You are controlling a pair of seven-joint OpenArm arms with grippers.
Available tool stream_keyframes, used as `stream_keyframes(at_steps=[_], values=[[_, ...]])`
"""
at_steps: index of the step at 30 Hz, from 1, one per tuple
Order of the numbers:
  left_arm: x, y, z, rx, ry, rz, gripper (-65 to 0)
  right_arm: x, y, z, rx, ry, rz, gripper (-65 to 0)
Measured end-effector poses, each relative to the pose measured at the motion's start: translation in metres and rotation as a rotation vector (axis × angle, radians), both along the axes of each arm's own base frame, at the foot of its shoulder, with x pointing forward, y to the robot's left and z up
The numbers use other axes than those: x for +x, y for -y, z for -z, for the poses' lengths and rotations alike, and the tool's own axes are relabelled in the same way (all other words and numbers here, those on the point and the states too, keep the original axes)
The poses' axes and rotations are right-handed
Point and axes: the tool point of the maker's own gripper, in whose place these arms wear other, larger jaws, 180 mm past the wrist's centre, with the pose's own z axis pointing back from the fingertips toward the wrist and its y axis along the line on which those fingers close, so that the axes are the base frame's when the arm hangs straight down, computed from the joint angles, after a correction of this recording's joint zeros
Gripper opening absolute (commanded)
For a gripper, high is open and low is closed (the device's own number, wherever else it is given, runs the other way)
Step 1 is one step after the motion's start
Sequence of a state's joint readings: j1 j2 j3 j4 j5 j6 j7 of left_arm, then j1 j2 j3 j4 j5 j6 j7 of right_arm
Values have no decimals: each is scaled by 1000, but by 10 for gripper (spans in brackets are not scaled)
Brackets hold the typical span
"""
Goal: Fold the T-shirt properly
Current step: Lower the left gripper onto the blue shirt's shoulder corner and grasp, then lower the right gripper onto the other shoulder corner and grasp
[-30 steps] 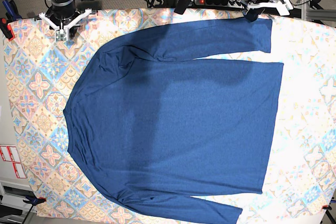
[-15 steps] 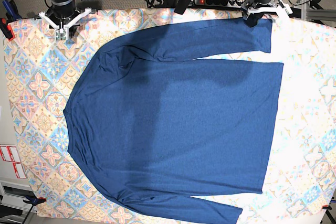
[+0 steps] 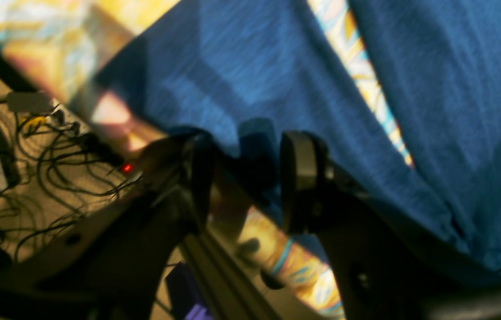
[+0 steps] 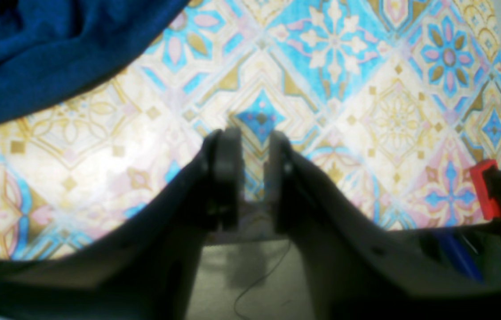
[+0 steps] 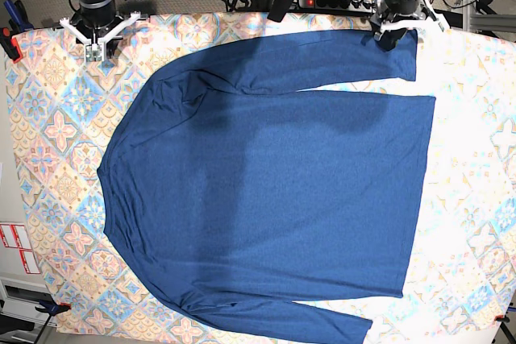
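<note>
Coming down at the cuff end of the upper sleeve, my left gripper (image 3: 244,178) has yet to close its jaws, which stand partly apart; I judge the cloth not yet gripped, though the blur leaves some doubt. In the base view it sits at about one o'clock on the table. My right gripper (image 4: 252,178) hovers over bare tablecloth (image 4: 366,89) at eleven o'clock, jaws nearly pressed together and holding nothing. The T-shirt (image 5: 274,191) lies spread flat across the middle, collar toward nine o'clock, hem toward three, the second sleeve along the six o'clock edge. To do this step well, I would lift the cuff only slightly and carry it toward six o'clock, laying the sleeve across the body without dragging the torso out of square.
</note>
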State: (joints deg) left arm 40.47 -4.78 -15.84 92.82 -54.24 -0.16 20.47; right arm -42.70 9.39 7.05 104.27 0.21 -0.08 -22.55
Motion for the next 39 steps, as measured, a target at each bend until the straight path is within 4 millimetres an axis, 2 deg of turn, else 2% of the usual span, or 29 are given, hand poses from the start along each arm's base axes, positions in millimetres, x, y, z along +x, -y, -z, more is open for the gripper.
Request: stream_keyframes(at_steps=[3, 10, 14, 19, 24, 27, 31, 36, 39], values=[[4, 1, 0, -3, 5, 2, -456, 0, 0, 0, 0, 0, 0, -537], [10, -1, 5, -4, 6, -10, -650, 0, -1, 1, 2, -2, -3, -534], [9, -1, 6, -4, 3, -10, -650, 0, -2, 1, 4, -1, -4, -533], [9, -1, 6, -4, 3, -10, -650, 2, -19, 5, 34, -5, -36, -529], [9, -1, 6, -4, 3, -9, -650, 23, -23, 8, 49, -36, -22, -417], [9, -1, 6, -4, 3, -8, -650, 37, -30, 7, 143, -18, 24, -373], [9, -1, 6, -4, 3, -8, -650, 48, -40, 8, 264, -31, 74, -372], [8, -1, 6, -5, 3, -8, -650, 80, -49, -2, 358, 16, 90, -370], [8, -1, 6, -4, 3, -8, -650, 74, -49, 9, 359, -30, 103, -369]])
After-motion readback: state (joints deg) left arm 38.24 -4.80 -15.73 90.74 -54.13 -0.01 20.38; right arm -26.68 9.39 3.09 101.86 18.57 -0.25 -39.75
